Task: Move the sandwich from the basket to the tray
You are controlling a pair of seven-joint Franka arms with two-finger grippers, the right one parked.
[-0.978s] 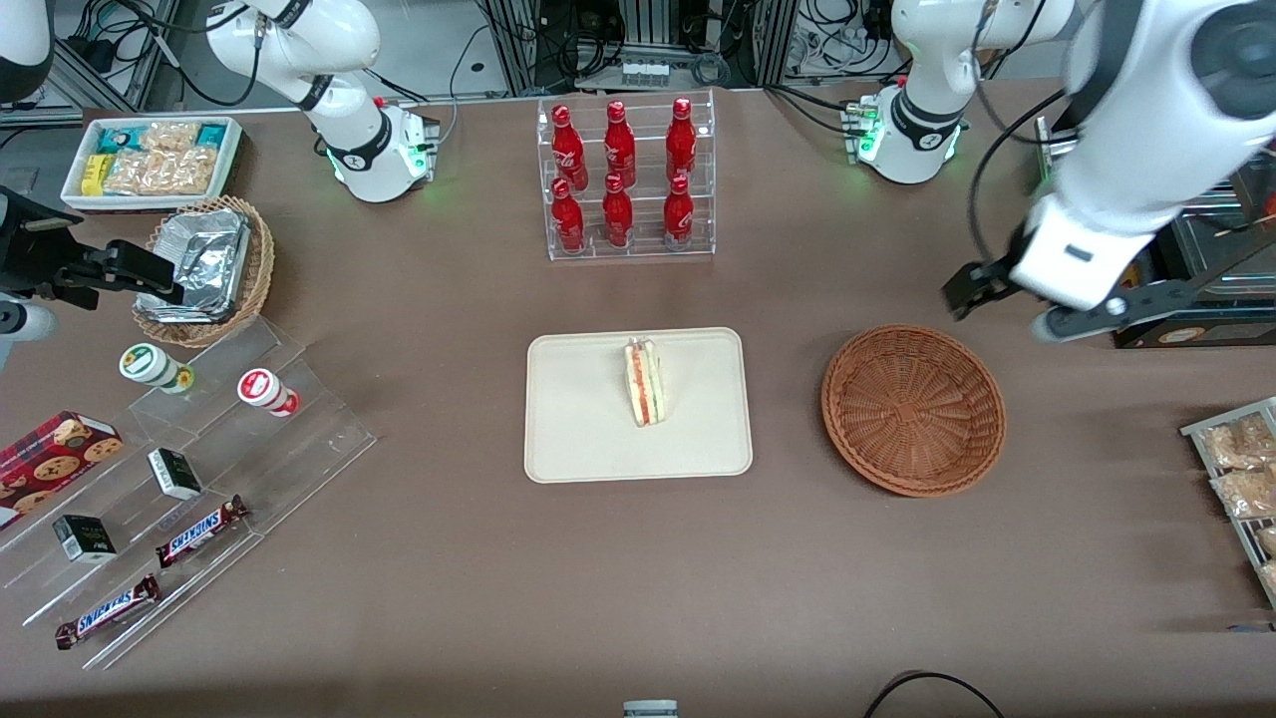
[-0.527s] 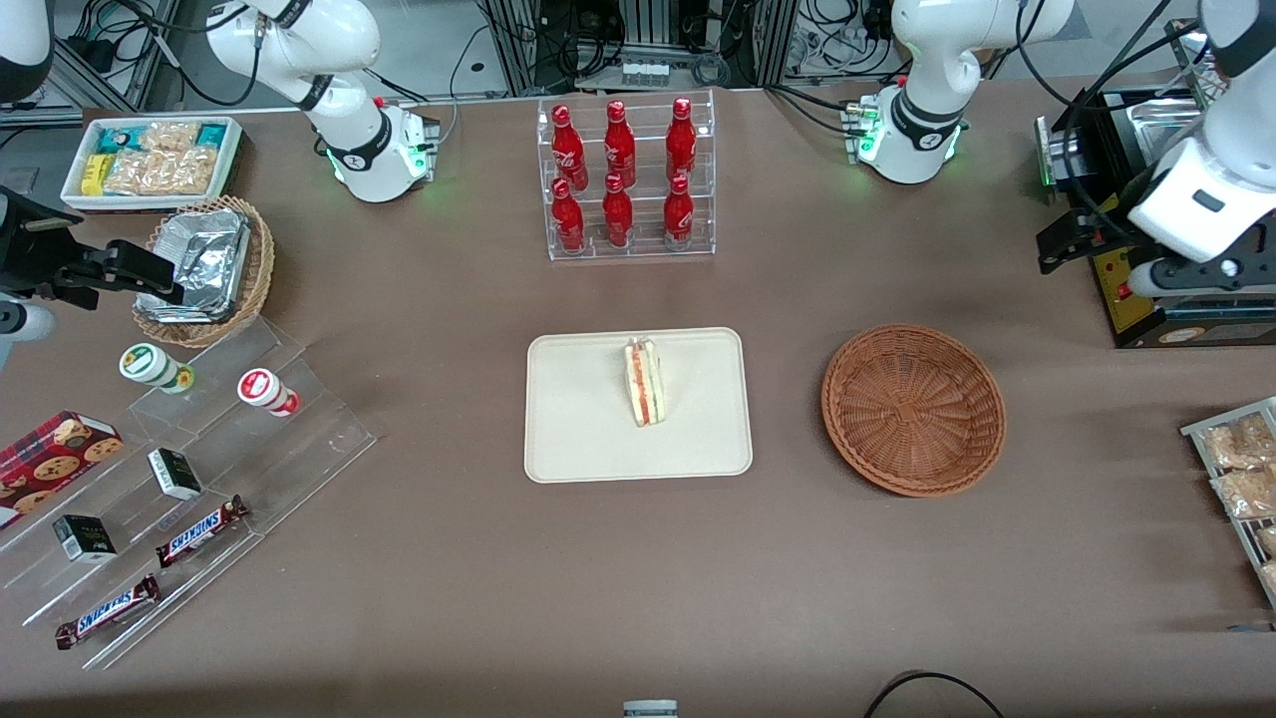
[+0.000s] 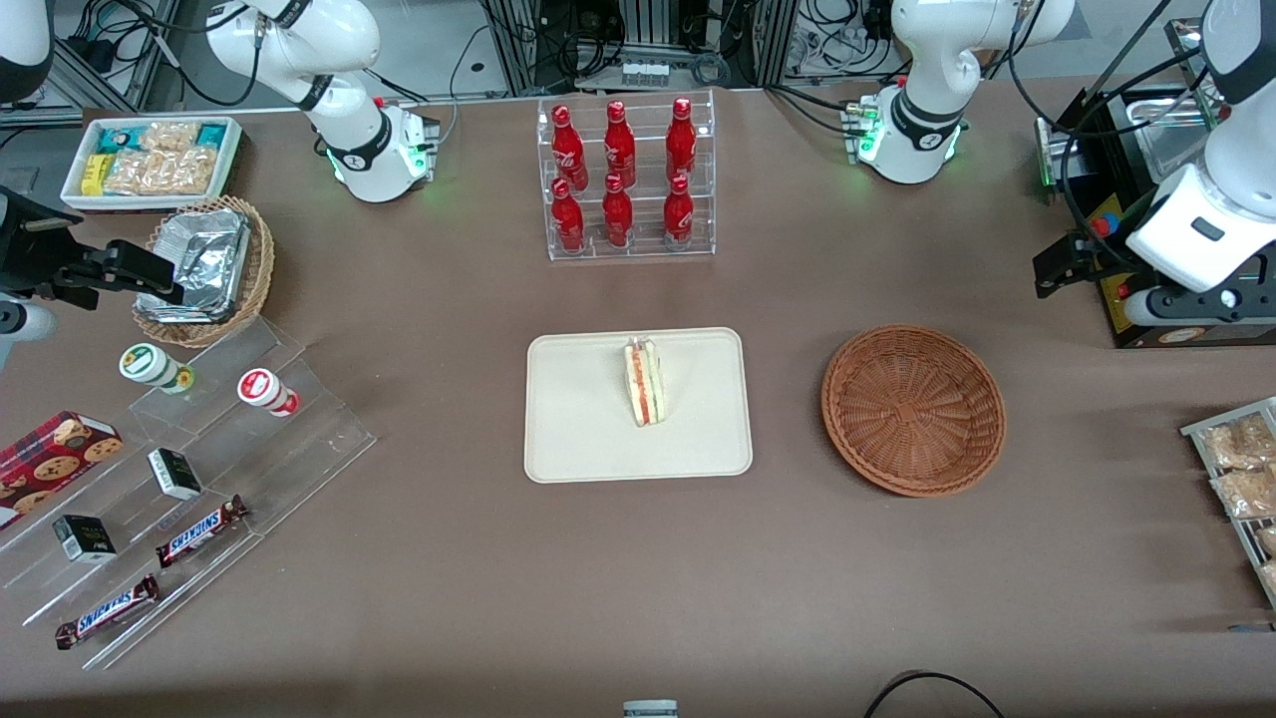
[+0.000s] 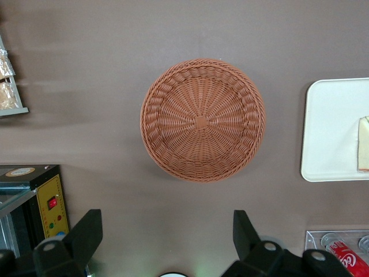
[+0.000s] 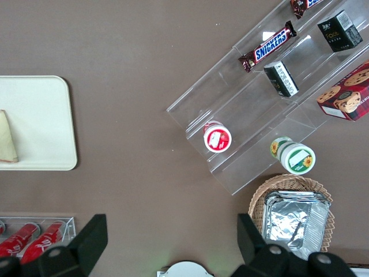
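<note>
Your sandwich stands on its edge on the tray, a little toward the 1 o'clock part of it as the front camera sees it, filling stripes facing up. The tray sits at the table's centre, and the basket lies at its 3 o'clock, near it but not touching, with nothing inside its woven bowl; you can see the bare weave clearly from the left wrist camera, where a corner of the tray and a sliver of the sandwich also show.

Your gripper hangs high toward the working arm's end of the table, at about 1 o'clock from the basket in the front camera, well apart from it and from the sandwich. Its 2 fingers are spread wide with nothing between them, and the table and basket show through the gap.

At 12 o'clock from the tray you have a clear rack holding 6 red bottles. A black box with a yellow panel sits just under the working arm's wrist
</note>
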